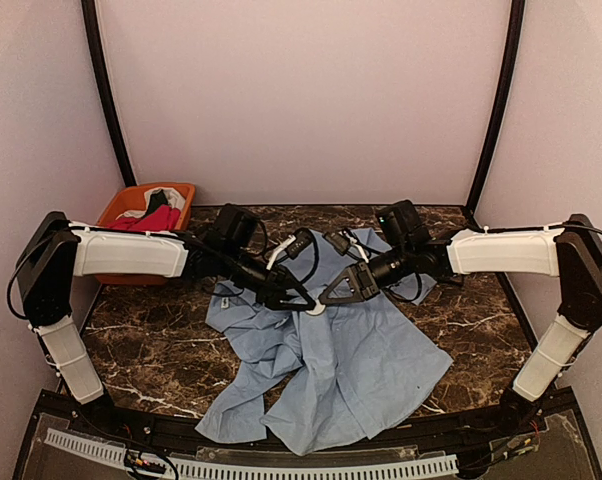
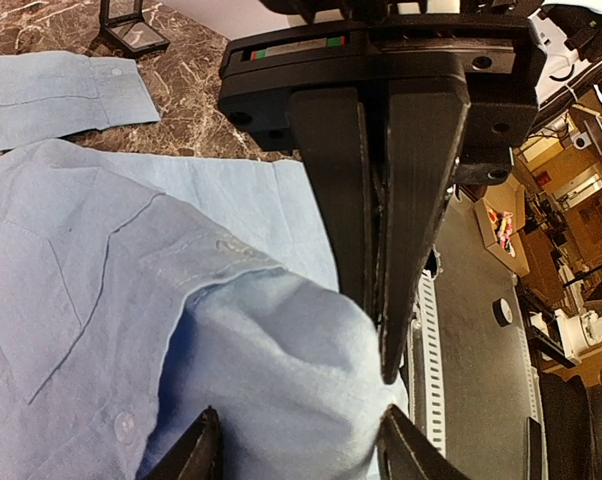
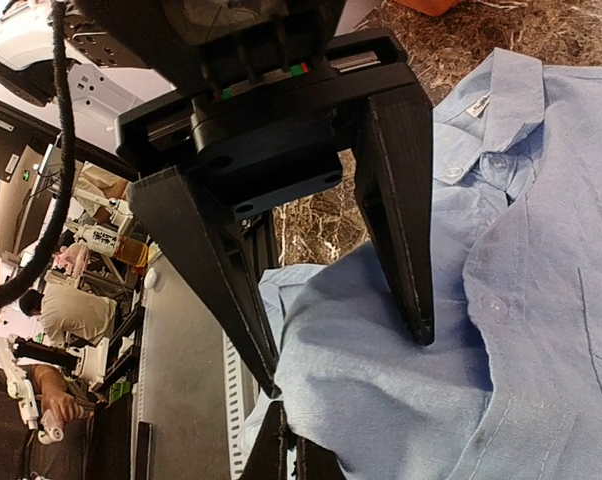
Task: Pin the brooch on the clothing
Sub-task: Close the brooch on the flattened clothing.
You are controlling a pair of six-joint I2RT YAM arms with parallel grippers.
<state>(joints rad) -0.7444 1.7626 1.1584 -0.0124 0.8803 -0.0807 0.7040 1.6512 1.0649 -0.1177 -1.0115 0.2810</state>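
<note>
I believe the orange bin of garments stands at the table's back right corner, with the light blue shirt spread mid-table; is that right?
Not quite: the top external view shows the orange bin at the back left corner of the table, with the light blue shirt spread mid-table.

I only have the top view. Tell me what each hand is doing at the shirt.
Observer: The right hand is shut, its tips at a raised fold of the shirt.
Operator: Now the left.
Observer: The left hand is closing on that fold, cloth bunched between its spread fingers.
Operator: Place the fold.
Observer: It sits beside the button row running down from the collar.
</note>
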